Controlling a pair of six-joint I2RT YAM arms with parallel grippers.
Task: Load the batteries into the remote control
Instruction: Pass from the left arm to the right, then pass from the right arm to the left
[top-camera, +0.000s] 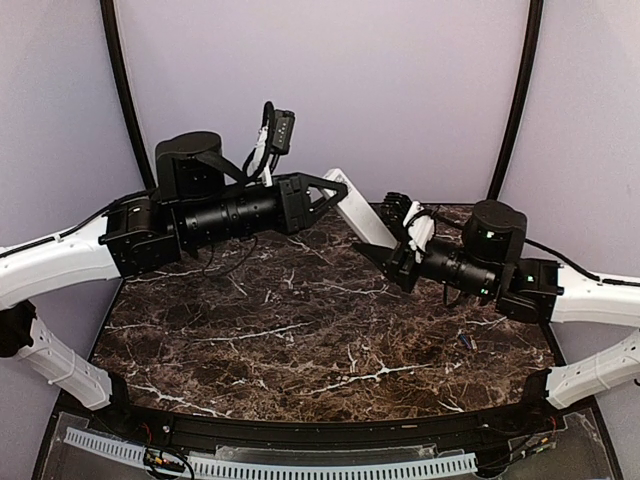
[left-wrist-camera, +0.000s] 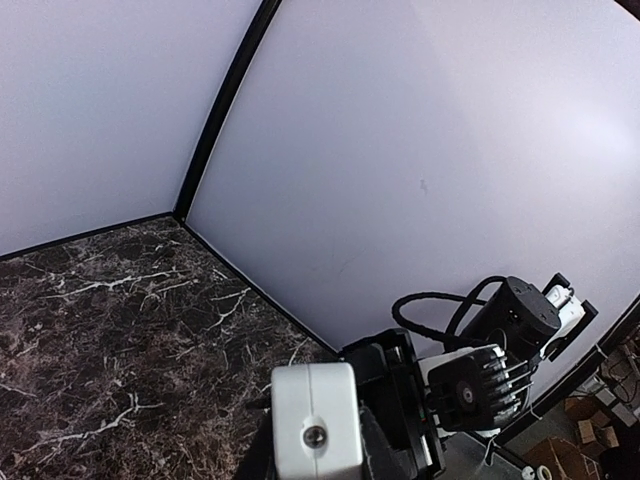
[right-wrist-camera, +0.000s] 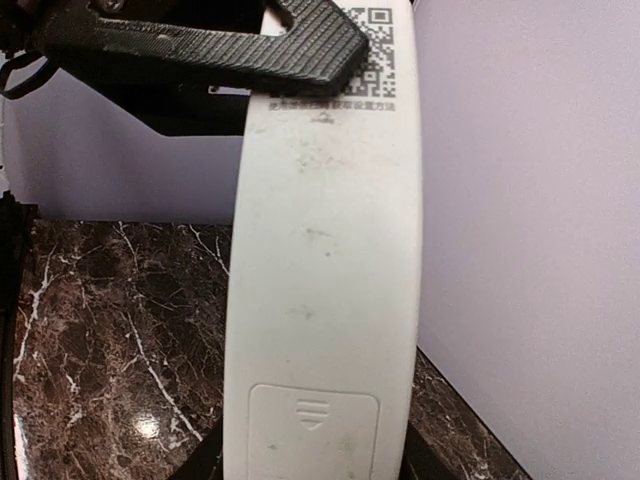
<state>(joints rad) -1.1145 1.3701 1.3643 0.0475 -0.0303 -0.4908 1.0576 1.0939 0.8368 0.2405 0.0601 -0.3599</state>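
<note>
L gripper (top-camera: 340, 190) pinches remote control (right-wrist-camera: 320, 250) top: light, stiff, slick plastic. R gripper (top-camera: 390, 252) straddles batt cover (right-wrist-camera: 312, 430) end; can't tell if clamped.

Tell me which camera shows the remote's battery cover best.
Right wrist: the remote control fills the frame, back facing the camera, battery cover shut at the bottom. Top external shows it only as a small white slab; left wrist, apparently just its white end.
</note>
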